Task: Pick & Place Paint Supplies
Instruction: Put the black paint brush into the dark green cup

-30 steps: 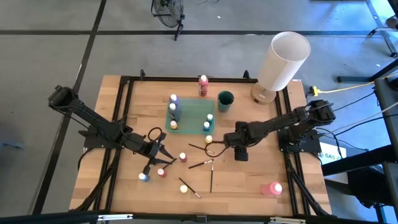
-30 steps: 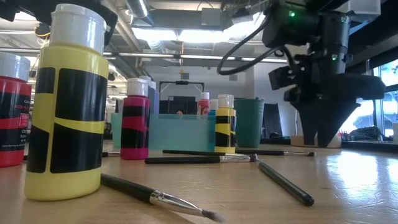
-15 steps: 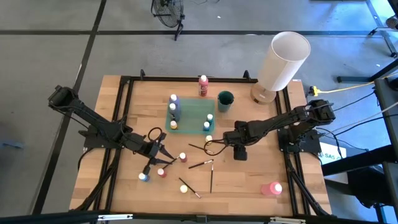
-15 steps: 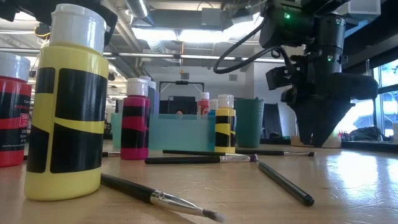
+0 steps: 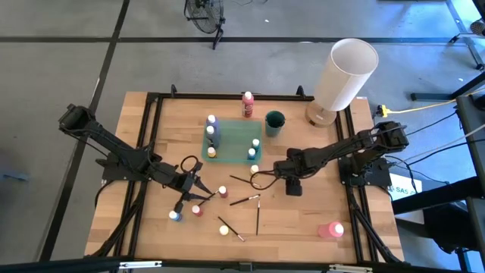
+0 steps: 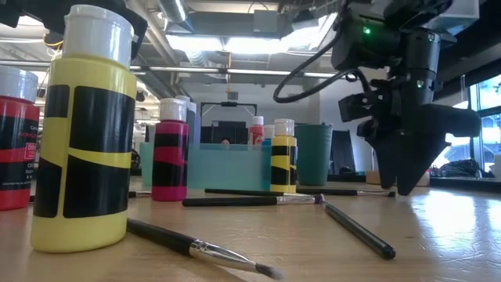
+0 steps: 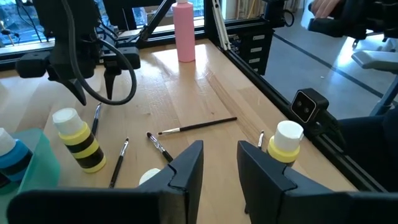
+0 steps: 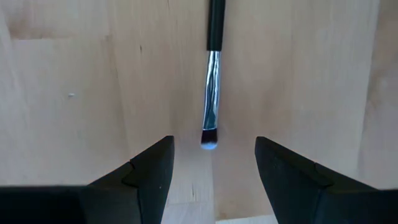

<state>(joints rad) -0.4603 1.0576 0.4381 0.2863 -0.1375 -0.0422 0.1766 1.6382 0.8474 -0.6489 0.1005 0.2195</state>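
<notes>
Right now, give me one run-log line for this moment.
right gripper: open, over brush tip | left gripper: open, empty, waiting near yellow bottle | tray: holds some bottles

A grey floor (image 5: pixel 68 45) fills the upper part of the high view, crossed by dark lines. A fan (image 5: pixel 206 15) stands at top centre. A wooden table (image 5: pixel 333 205) with a black frame sits in the middle. A yellow cable (image 5: pixel 417 108) runs off at the right. In the low view, ceiling lights (image 6: pixel 227 43) and ducts (image 6: pixel 235 72) span the top, and a bright window (image 6: pixel 487 125) shows at the right edge.
</notes>
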